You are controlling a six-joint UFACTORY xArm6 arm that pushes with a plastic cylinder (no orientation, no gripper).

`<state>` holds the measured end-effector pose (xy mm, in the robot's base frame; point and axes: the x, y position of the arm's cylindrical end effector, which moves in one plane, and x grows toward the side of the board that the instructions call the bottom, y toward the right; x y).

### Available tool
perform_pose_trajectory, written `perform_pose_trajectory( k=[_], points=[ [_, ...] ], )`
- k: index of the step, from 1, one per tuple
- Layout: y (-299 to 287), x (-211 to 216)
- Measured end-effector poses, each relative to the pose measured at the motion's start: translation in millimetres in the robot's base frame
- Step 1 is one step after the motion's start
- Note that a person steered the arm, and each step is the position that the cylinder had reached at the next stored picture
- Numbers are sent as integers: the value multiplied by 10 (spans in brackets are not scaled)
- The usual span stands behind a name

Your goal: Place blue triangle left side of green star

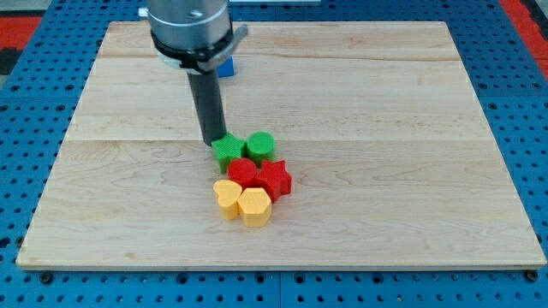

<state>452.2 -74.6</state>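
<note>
Camera view: no claw here, so no state to tell; my tip (212, 141) touches the green star (227, 152), risking shoving it from the blue block (227, 66) near the worktop's (411, 103) top edge.

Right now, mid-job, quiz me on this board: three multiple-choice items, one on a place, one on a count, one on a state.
1. Where is my tip?
A. at the green star-shaped block's upper-left edge
B. beside the yellow blocks
C. at the wooden board's right edge

2. How many red blocks show?
A. one
B. two
C. four

3. How does the blue block lie?
A. touching the green star
B. stacked on a yellow block
C. apart at the view's top, partly hidden by the arm

Answers: 1 A, the rod ends at the star's edge. 2 B, a red rounded block and a red star-shaped block. 3 C, only a blue corner shows behind the arm.
</note>
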Motion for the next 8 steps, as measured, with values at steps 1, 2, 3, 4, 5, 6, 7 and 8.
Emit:
perform_pose_trajectory(
  k=[1,2,3,4,5,6,7,8],
  points=[
    [-41,71],
    [-326,-395],
    [-544,-883],
    [-685,-1282],
    [-1123,-1427],
    [-1407,-1602],
    [-1055,-1883],
    [-402,-1888]
  ],
)
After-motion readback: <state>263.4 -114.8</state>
